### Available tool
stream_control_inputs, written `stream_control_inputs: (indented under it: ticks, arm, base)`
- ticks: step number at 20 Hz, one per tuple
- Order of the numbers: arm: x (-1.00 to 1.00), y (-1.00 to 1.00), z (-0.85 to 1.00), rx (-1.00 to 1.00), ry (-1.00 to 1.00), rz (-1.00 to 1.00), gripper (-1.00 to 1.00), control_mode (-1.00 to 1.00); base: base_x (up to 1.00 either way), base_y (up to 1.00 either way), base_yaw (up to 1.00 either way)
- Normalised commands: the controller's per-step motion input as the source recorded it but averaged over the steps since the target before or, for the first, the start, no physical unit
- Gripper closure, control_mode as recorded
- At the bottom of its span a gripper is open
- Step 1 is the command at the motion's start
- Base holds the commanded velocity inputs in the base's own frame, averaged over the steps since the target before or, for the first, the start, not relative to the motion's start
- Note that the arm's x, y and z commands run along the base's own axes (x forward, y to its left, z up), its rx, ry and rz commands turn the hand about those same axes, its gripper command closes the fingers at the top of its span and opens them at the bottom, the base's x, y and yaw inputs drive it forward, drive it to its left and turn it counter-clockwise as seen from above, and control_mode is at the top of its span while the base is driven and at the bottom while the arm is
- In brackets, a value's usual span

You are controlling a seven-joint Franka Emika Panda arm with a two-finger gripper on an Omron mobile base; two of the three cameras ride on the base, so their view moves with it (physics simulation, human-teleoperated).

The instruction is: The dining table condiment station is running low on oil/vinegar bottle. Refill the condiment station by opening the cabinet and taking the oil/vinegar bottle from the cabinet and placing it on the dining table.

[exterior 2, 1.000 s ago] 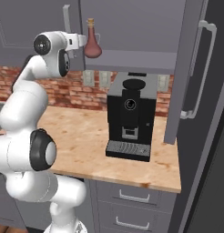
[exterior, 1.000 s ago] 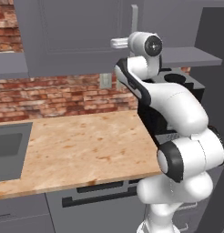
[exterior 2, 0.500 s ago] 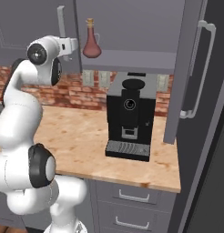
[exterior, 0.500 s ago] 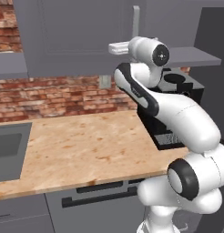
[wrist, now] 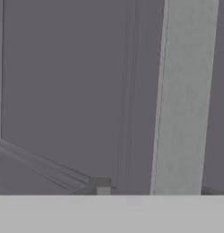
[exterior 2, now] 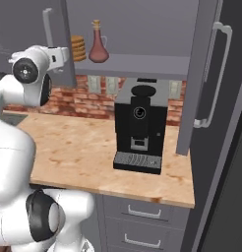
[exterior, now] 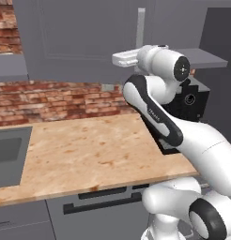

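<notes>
The oil/vinegar bottle (exterior 2: 98, 45), a reddish-brown flask with a cork, stands upright on the shelf of the open cabinet (exterior 2: 137, 64). The cabinet's right door (exterior 2: 196, 74) is swung out, and its left door (exterior: 80, 37) with a silver bar handle (exterior: 141, 28) faces me. My gripper (exterior 2: 68, 52) hangs to the left of the bottle, apart from it, in front of the left door. In the left base view the gripper (exterior: 117, 58) sits on the handle's lower part. The hand view has the door handle running down between the fingers, before the door panel. The dining table is out of view.
A stack of orange-brown discs (exterior 2: 77, 47) sits on the shelf left of the bottle. A black coffee machine (exterior 2: 139, 128) stands on the wooden counter (exterior: 89, 150) under the shelf. A steel sink (exterior: 7, 150) lies at the counter's left. Grey drawers (exterior 2: 142, 216) are below.
The gripper has hold of the left door's handle and has pulled that door further open. The bottle has stayed in its place.
</notes>
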Motion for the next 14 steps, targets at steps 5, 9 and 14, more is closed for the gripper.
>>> stream_control_inputs:
  ticks: [5, 9, 14]
  arm:
    - [-1.00, 0.96, -0.10, 0.00, 0.00, 0.02, 1.00, -1.00]
    - [-1.00, 0.95, -0.20, 0.00, 0.00, 0.01, 1.00, -1.00]
    - [-0.64, 0.72, -0.28, -0.06, 0.02, 0.05, -1.00, -1.00]
  base:
    - [0.00, 0.00, 0.00]
    - [0.00, 0.00, 0.00]
    - [0.00, 0.00, 0.00]
